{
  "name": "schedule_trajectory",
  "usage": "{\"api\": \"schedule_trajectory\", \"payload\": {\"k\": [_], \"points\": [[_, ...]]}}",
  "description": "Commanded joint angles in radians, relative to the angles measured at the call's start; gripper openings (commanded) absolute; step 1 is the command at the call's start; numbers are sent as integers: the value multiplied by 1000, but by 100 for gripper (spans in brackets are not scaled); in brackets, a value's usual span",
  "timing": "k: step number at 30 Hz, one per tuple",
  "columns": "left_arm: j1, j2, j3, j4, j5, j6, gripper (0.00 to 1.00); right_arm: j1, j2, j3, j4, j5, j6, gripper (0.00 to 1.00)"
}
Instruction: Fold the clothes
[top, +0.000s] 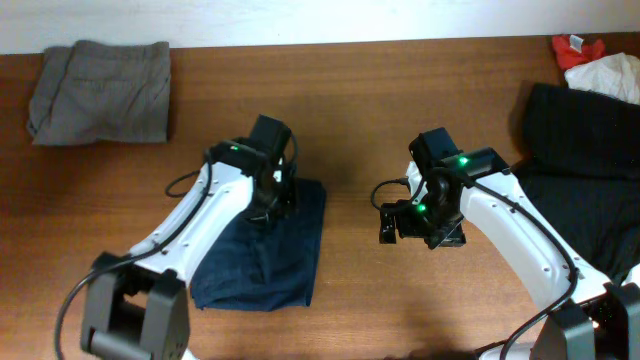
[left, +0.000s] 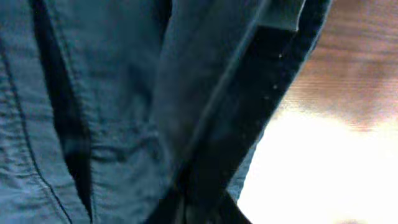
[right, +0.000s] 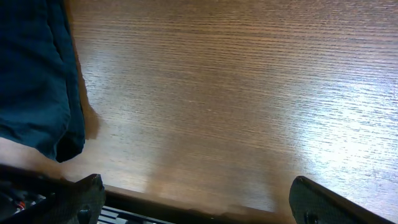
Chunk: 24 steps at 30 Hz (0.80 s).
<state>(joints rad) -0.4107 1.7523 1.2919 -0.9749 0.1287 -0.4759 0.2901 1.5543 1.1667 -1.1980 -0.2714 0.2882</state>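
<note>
ok so the left arm (top: 190, 225) comes in from the 7 o'clock corner of the overhead view and stretches up toward the middle. The left gripper (top: 272, 195) points down right on the top edge of the clothes (top: 265, 250). Its wrist cam is basically all navy fabric with seams and a darker band running diagonally, plus a slice of wood at 3 o'clock. Those fingers are pinched nearly shut, but honestly I can't tell from any view whether they have any cloth. The right arm (top: 520, 230) comes from the 5 o'clock corner and bends up and over. The right gripper (top: 420, 228) hangs over bare wood just right of centre, well apart from the clothes. On its own cam the two fingers (right: 81, 196) sit at the bottom corners, spread wide with nothing between them but table, and a navy corner of cloth shows at 10 o'clock. The clothes are a dark navy bundle folded into a rough long rectangle. They lie at about 7 o'clock from the centre of the table (top: 380, 90), partly under the left arm. Table's brown wood grain with some glare, and a strip of pale wall (top: 300, 20) runs along 12 o'clock. A folded grey garment (top: 100, 90) sits at 10 o'clock and a big black garment (top: 580, 180) sprawls at 3 o'clock. At 2 o'clock there's a white cloth (top: 610, 75) with a red thing (top: 575, 45) beside it.
</note>
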Motion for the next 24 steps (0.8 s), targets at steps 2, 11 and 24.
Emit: {"api": "schedule_trajectory", "payload": {"k": [2, 11, 24], "points": [[-39, 37, -3, 5, 17, -6, 45, 6, -9, -8, 6, -10, 8, 98], [-38, 37, 13, -35, 24, 21, 57, 6, -9, -8, 28, -88, 8, 98], [342, 36, 35, -76, -58, 5, 65, 266, 12, -8, 341, -188, 31, 98]]}}
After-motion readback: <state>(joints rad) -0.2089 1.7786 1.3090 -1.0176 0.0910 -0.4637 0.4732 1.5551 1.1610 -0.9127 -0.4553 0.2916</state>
